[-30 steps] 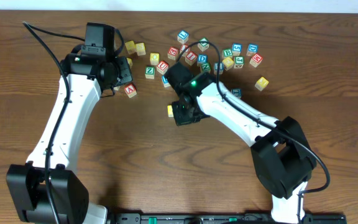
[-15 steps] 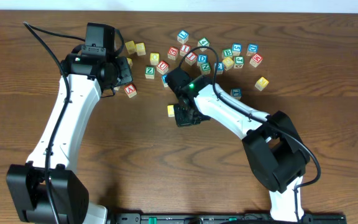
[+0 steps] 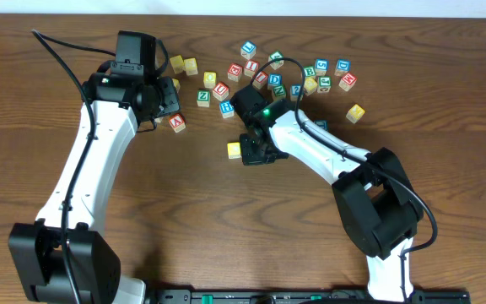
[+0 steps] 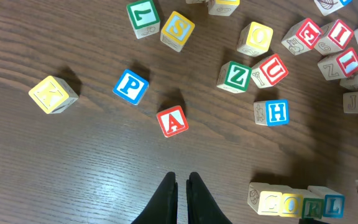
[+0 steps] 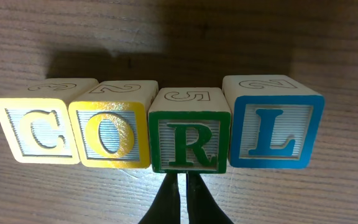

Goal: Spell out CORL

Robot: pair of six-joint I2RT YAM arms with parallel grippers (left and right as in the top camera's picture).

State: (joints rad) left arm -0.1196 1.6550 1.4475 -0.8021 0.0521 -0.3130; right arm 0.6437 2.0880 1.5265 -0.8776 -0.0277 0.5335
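In the right wrist view four blocks stand side by side in a row: a pale yellow C point(image 5: 37, 129), a yellow O point(image 5: 110, 134), a green R point(image 5: 190, 138) and a blue L point(image 5: 272, 127). My right gripper point(image 5: 183, 177) is shut and empty, its tips against the front of the R block. In the overhead view the right gripper point(image 3: 256, 150) covers most of the row; only the yellow end block point(image 3: 234, 150) shows. The row also shows in the left wrist view point(image 4: 297, 202). My left gripper point(image 4: 181, 179) is shut and empty above bare table, short of a red A block point(image 4: 171, 121).
Several loose letter blocks lie scattered at the back of the table point(image 3: 294, 76). Near the left gripper point(image 3: 165, 100) are a blue P block point(image 4: 130, 86), a yellow block point(image 4: 53, 94), a blue H block point(image 4: 277, 112) and a green Z block point(image 4: 235, 76).
The right gripper has shifted slightly to the right and toward the back, staying at the block row. The left arm has not moved.
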